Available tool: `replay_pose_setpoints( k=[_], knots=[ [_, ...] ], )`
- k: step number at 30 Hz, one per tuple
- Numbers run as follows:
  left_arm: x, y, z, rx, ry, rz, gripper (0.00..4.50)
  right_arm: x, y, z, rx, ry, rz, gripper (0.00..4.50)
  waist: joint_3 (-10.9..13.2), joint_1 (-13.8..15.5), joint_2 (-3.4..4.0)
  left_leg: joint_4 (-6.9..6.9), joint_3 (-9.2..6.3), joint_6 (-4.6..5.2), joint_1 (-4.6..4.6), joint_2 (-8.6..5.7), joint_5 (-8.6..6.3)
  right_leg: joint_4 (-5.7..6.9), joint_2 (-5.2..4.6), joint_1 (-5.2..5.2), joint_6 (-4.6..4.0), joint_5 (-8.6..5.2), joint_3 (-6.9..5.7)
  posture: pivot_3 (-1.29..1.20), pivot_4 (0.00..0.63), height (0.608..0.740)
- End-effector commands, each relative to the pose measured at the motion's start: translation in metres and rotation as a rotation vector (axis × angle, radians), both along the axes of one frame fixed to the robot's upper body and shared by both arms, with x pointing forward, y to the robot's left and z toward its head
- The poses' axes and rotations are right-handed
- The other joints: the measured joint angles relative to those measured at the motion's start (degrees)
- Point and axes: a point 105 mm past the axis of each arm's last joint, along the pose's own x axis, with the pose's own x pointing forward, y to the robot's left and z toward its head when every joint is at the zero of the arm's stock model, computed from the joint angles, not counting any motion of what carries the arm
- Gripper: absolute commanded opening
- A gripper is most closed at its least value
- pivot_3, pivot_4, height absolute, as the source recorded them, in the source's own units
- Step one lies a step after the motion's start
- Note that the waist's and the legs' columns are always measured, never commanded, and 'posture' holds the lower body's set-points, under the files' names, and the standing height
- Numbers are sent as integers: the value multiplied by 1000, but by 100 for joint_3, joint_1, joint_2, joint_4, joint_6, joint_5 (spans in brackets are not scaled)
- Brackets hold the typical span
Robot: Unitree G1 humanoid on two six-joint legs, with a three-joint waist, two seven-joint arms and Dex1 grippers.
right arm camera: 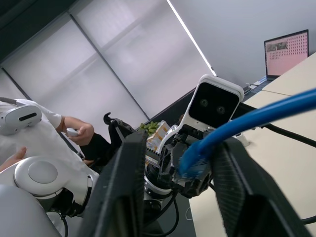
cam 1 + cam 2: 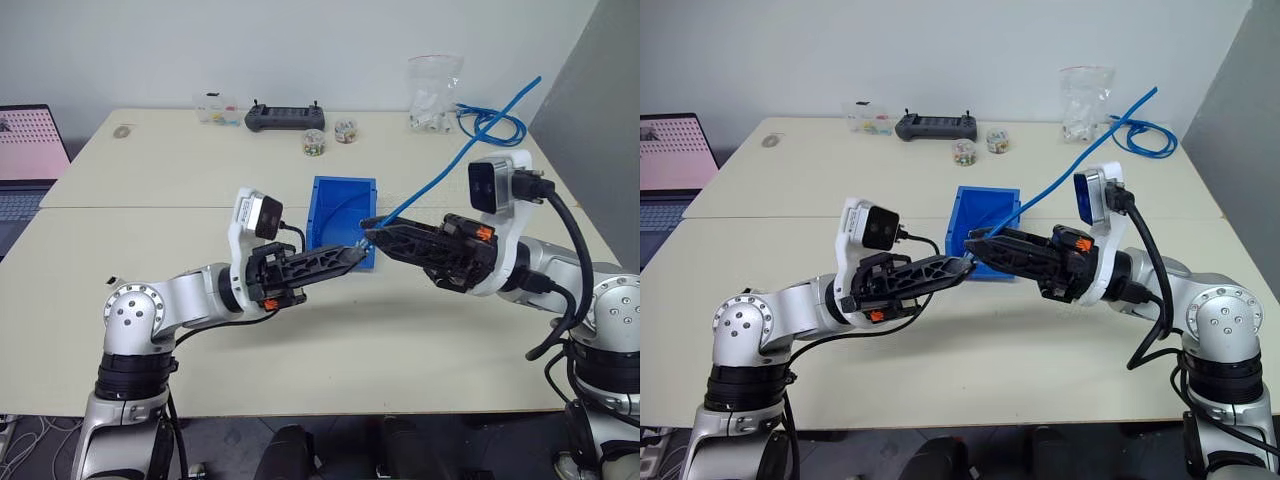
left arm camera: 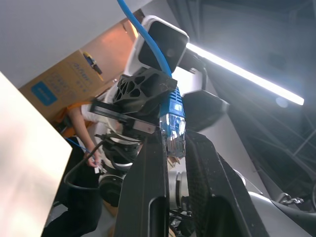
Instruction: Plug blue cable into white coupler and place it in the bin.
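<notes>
Laptop (image 2: 25, 150), black controller (image 2: 285, 118), clear bag (image 2: 435, 90) on table (image 2: 150, 160).

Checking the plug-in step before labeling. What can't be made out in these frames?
- White coupler: hidden where the left claw meets the right claw, head views.
- Blue cable plug seating: left wrist view shows the plug, not a socket.
- Bin floor: near part covered by both claws.

Coupler was hidden between the fingertips where both grippers met, center frame. Bin (image 2: 340, 200) front lip was covered by the left gripper (image 2: 352, 255) and right gripper (image 2: 372, 232). Laptop (image 2: 28, 160) was cut by the left edge. Small jars (image 2: 313, 141) at upper center were too small to read contents. Person (image 1: 47, 131) at left of the right wrist view was cropped.
</notes>
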Motion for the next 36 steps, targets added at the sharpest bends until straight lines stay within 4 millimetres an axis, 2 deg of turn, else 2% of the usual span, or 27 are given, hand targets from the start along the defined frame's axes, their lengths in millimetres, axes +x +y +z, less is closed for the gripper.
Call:
replay_pose_setpoints(
  k=[1, 4, 14, 16, 22, 28, 30, 33, 36],
  knots=[
    [-6, 1, 6, -20, -28, -18, 208, -9, 4, 8, 10, -41, 49, 757, 0, 0, 0, 0, 0, 0, 0, 0, 0, 0, 0, 0, 0, 0, 0, 0, 150, 740],
    [-7, 2, 5, -16, -27, -19, 208, -9, 4, 9, 11, -42, 53, 170, 0, -3, 0, -2, 0, 0, 0, 0, 0, 0, 0, -1, 1, -1, 1, 0, 150, 740],
    [-1, 4, 7, -20, -25, 18, 208, -13, 6, 8, 13, -23, 79, 113, 0, 0, 0, -3, 0, 0, -2, 1, 0, -2, 0, -2, 2, -2, 0, 0, 150, 740],
    [-1, 3, 7, -20, -25, 13, 909, -14, 7, 7, 15, -20, 81, 112, 0, 1, 0, -3, 0, 0, -2, 1, 0, -3, 0, -2, 21, -13, 0, 0, 150, 740],
    [-4, 5, 8, -13, -39, 16, 2148, -12, 7, 6, 13, -15, 59, 109, 0, 1, 1, -3, -1, 0, -2, 1, 0, -3, 0, -3, 23, -14, 1, 0, 150, 740],
    [-12, 16, 8, 83, -106, 45, 3327, 8, -7, -1, -26, -9, -52, 108, 2, -4, 1, -7, 0, 0, -3, 1, 0, -4, 0, -6, 23, -14, 2, 0, 150, 740],
    [-15, 23, 3, 192, -197, 99, 3717, 24, -18, -5, -48, -14, -145, 108, 2, -10, 1, -7, 0, 0, -6, 2, 0, -4, 1, -9, 23, -14, 1, 0, 150, 740],
    [-14, 27, -10, 324, -320, 208, 4444, 30, -23, -9, -65, -28, -184, 108, 3, -2, 4, -9, 10, 0, -6, -1, 0, -6, 1, -12, 23, -15, 8, 0, 150, 740],
    [-5, 32, -21, 356, -350, 405, 4500, 28, -19, -17, -80, -38, -182, 108, 3, -2, 6, -18, 16, 0, -6, 2, -1, -12, 1, -16, 24, -15, 15, 0, 150, 740]
  ],
)
